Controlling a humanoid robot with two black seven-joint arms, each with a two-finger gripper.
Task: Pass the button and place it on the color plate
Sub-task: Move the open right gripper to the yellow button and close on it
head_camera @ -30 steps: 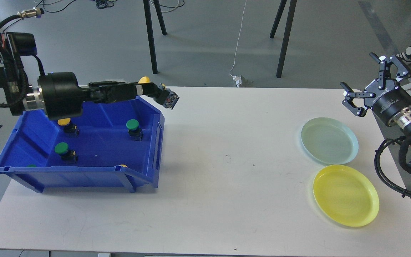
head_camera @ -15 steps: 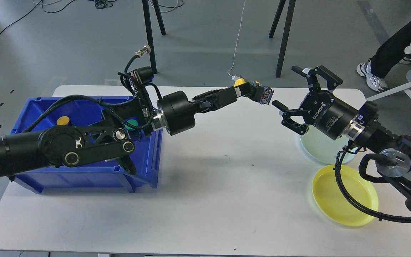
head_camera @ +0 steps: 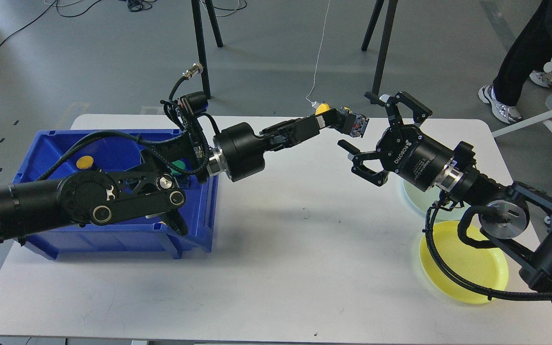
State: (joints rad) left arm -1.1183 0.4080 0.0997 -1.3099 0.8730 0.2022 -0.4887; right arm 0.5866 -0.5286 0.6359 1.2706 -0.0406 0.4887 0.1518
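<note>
My left gripper (head_camera: pixel 337 118) is shut on a yellow-capped button (head_camera: pixel 348 120) and holds it above the middle of the white table. The yellow cap points back towards the arm and the dark body with its contacts points right. My right gripper (head_camera: pixel 358 122) is open, its fingers spread above and below the button's free end, a short way from it. A yellow plate (head_camera: pixel 463 268) lies at the front right. A pale green plate (head_camera: pixel 417 196) lies behind it, mostly hidden by my right arm.
A blue bin (head_camera: pixel 113 230) stands at the left with a yellow button (head_camera: pixel 85 162) and a green button (head_camera: pixel 176 167) showing behind my left arm. A person's legs (head_camera: pixel 520 62) and a chair stand at the far right. Black stand legs rise behind the table.
My left arm carried the button from over the bin to the table's middle and now holds still. My right gripper moved in from the far right and has closed in on the button, still open.
</note>
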